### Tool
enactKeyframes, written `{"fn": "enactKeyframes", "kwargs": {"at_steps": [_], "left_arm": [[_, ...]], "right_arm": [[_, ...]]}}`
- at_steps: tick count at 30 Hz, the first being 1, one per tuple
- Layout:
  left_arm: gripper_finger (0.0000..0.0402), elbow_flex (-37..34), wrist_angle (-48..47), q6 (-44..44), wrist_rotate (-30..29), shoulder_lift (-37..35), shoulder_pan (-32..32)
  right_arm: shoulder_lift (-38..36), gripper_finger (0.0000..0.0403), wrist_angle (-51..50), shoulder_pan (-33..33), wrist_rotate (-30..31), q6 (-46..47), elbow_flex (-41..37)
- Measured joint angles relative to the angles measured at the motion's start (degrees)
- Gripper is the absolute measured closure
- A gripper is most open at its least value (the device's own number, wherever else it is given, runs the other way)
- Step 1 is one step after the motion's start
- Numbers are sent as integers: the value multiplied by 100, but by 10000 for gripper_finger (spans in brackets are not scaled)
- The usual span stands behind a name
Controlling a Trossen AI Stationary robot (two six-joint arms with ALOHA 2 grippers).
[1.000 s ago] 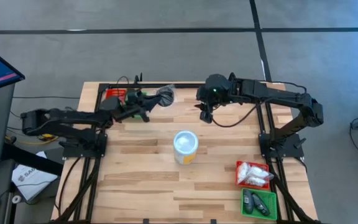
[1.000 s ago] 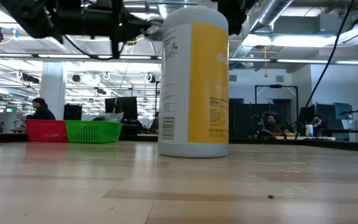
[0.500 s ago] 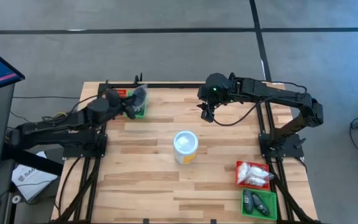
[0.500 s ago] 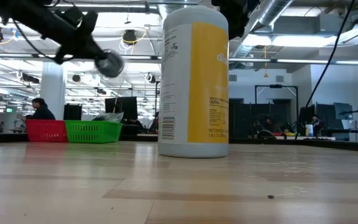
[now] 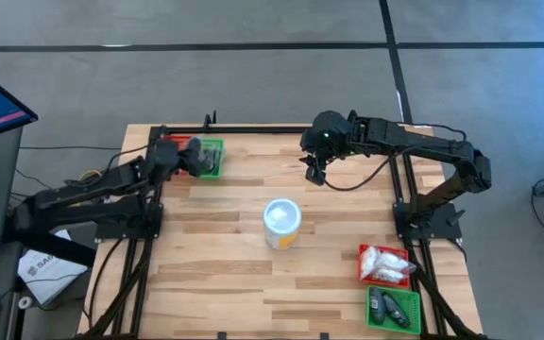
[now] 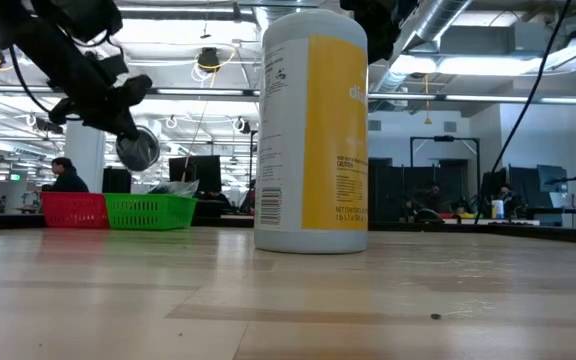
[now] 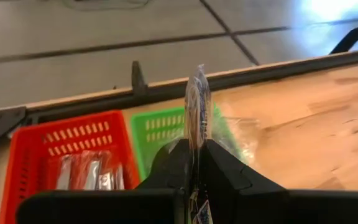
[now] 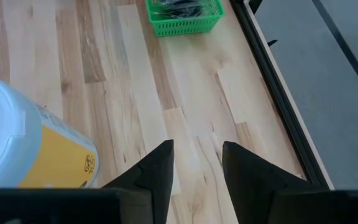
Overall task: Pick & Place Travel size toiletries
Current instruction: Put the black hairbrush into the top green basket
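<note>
My left gripper (image 5: 195, 157) hovers over the green tray (image 5: 212, 157) at the table's far left corner, shut on a dark grey round flat piece (image 6: 138, 150) in a clear wrapper. Beside that tray, the red tray (image 7: 73, 155) holds slim silvery tubes (image 7: 86, 173). My right gripper (image 5: 313, 177) hangs open above the far middle of the table, touching nothing. The white canister with a yellow label (image 5: 281, 223) stands at the table's centre. At the near right, a red tray (image 5: 383, 263) holds white sachets and a green tray (image 5: 392, 307) holds dark pieces. My left gripper pinches the round flat piece between its two fingers by the near rim (image 7: 196, 134). The piece shows edge-on in the left wrist view and sticks out past the fingertips. The fingers slant downward. It is lifted clear, above the green tray.
The black frame rail (image 5: 253, 128) runs along the table's far edge behind the left trays. The tall canister (image 6: 311, 130) stands between the two arms. Bare wood lies around it and along the near edge (image 5: 253, 312).
My left gripper has carried the round piece from the far middle of the table toward the left edge, coming over the green tray, and has come down while tipping forward. It has stayed shut on the piece. My right arm has kept still.
</note>
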Motion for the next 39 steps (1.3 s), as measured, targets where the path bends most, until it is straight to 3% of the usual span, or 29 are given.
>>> {"fn": "enactKeyframes", "kwargs": {"at_steps": [8, 14, 20, 28, 39], "left_arm": [[383, 24, -121, -4, 643, 588, 778], [383, 632, -583, 172, 870, 1295, 1176], [383, 1326, -1049, 269, 1105, 2135, 1310], [380, 1679, -1138, 291, 1318, 3262, 1312], [369, 1909, -1187, 333, 1320, 3326, 1388]], "right_arm": [[0, 274, 25, -2, 1, 5, -1], [0, 274, 286, -2, 1, 3, -219], [4, 274, 292, -4, 1, 2, -435], [-17, 274, 326, -44, 1, -43, -436], [-8, 274, 310, -46, 1, -60, -434]]}}
